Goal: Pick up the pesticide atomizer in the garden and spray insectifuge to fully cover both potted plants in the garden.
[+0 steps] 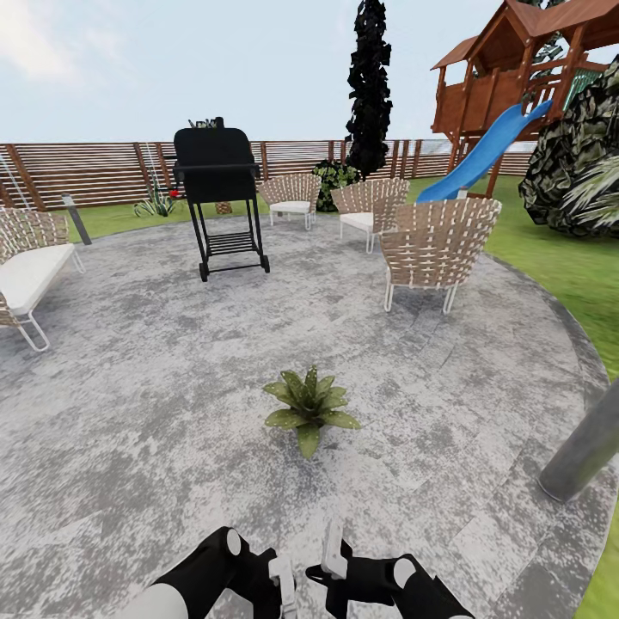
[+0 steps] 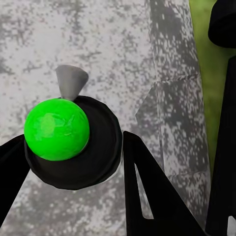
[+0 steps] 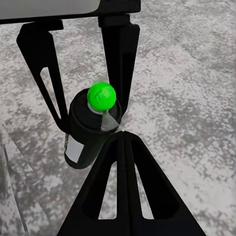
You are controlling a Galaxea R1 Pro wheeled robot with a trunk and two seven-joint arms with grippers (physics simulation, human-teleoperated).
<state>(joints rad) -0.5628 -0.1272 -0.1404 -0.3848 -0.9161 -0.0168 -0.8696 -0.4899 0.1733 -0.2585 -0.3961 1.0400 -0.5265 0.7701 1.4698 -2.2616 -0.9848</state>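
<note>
patio of mottled grey paving (image 1: 129,413) spreads ahead, and at twelve o'clock on it, near the robot, sits one potted plant (image 1: 309,408), a low rosette of broad pointed green leaves. the dark spray bottle with a white label, grey nozzle and bright green cap, the pesticide atomizer (image 3: 91,130), stands between the black fingers of the left gripper (image 2: 73,187), which looks clamped on its body; the right gripper (image 3: 120,194) hangs close beside it with both fingers together in front, its jaws closed. in the head view both black-and-white arms (image 1: 258,576) meet at six o'clock, low at the frame edge. the step in hand seems to be spraying this plant: to do it well, i would turn the grey nozzle toward the rosette, bring it nearer over the leaves, and sweep so every leaf gets covered, keeping the bottle upright and the grip firm. a black barbecue grill (image 1: 219,193) stands at eleven o'clock, wicker chairs (image 1: 434,249) at one o'clock.
</note>
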